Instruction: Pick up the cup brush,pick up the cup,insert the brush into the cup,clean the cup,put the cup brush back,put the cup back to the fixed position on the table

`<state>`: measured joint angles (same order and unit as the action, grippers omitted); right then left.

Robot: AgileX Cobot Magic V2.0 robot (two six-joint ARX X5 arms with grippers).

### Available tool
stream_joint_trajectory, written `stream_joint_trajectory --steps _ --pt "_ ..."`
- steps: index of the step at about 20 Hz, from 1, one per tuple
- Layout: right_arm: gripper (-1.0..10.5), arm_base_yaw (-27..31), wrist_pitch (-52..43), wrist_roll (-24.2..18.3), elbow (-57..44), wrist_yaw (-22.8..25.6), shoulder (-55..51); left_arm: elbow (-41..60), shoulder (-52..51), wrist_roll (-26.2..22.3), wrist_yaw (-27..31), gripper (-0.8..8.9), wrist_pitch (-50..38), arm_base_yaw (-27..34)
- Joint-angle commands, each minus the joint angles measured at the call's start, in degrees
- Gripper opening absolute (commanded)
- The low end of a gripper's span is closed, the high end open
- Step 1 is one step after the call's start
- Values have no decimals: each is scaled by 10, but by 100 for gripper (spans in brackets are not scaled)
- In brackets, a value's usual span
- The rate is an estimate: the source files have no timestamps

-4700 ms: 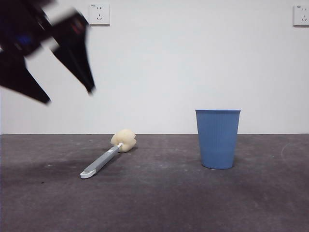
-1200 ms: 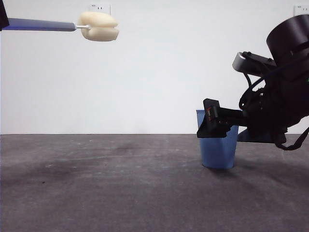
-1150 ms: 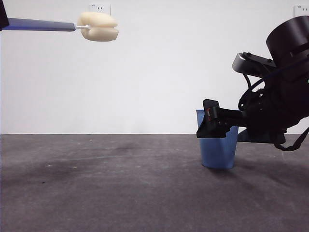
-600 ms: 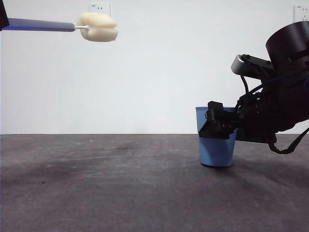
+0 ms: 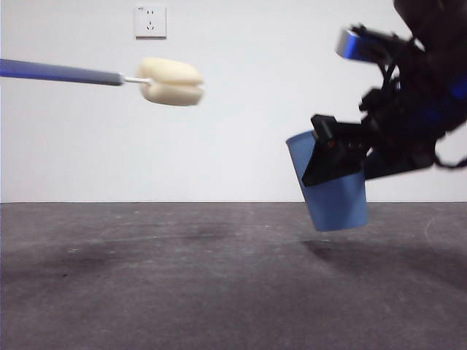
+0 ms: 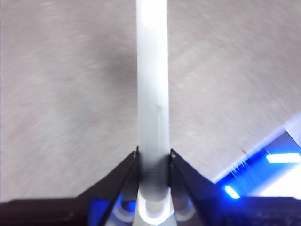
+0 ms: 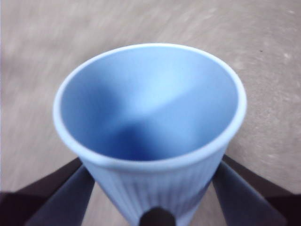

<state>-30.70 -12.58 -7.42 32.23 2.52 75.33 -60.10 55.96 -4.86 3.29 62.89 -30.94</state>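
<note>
The cup brush [image 5: 109, 75] hangs level in the air at the upper left of the front view, its cream sponge head [image 5: 172, 82] pointing right. My left gripper [image 6: 153, 162] is shut on its grey handle [image 6: 152, 94]; the gripper itself is out of the front view. The blue ribbed cup [image 5: 330, 193] is lifted off the table [image 5: 182, 292] and tilted, mouth leaning left toward the brush. My right gripper [image 7: 153, 183] is shut on the cup's [image 7: 150, 117] sides, and shows in the front view as a dark mass [image 5: 343, 157] at the right. Brush and cup are well apart.
A white wall with a socket [image 5: 149, 21] stands behind the table. Cables and a bright camera housing [image 5: 359, 45] on the right arm fill the upper right of the front view.
The right gripper has lifted the cup off the table and tilted its mouth leftward. The brush has shifted right and a little lower, its head nearer the cup.
</note>
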Motion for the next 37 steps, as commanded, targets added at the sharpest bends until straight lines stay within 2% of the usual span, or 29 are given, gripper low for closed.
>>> stream_joint_trajectory --steps 1,4,9,13,21,25,30,37 --pt "-12 -28 133 -107 45 44 -22 0 16 -60 -31 -9 -4 -3" --pt "-12 -52 253 -188 105 118 -24 0 45 -109 -57 -9 -2 -20" --pt "-12 -75 327 -326 143 214 -24 0 75 -134 -57 -9 -6 -61" --pt "-13 -89 355 -401 143 239 -24 0 98 -134 -57 -9 -25 -92" --pt "-12 -93 355 -468 143 251 -23 0 141 -129 -57 -9 -59 -136" --pt "-12 -102 357 -481 143 250 -23 0 158 -129 -57 -9 -74 -147" --pt "-12 -152 359 -514 143 251 -11 0 167 -118 -66 -9 -114 -163" --pt "-13 -228 344 -516 143 251 17 0 167 -108 -66 -9 -127 -175"
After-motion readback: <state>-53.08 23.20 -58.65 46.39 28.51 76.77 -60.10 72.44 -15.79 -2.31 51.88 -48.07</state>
